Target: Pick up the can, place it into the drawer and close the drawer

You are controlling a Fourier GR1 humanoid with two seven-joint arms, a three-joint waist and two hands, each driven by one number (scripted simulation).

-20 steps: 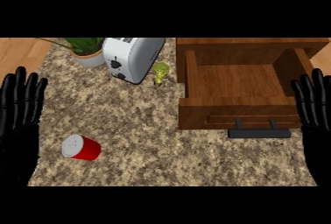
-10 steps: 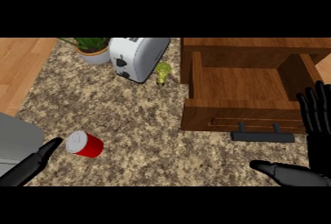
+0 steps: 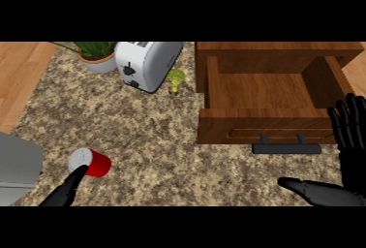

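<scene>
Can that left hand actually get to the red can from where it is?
Probably yes. The left hand shows straight fingers whose tips already meet the red can standing upright on the counter. Nothing stands between them; the toaster and plant sit far back.

— Setting: what sort of place?
— Home kitchen. Evidence: speckled granite-pattern counter (image 3: 164, 131); white toaster (image 3: 146, 64) at its back edge.
— Further items?
— Potted green plant (image 3: 97, 55) beside the toaster; wooden drawer (image 3: 268, 104) pulled open, dark bar handle (image 3: 286, 147) on its front; wood flooring (image 3: 18, 72) beyond the counter's left edge.
</scene>
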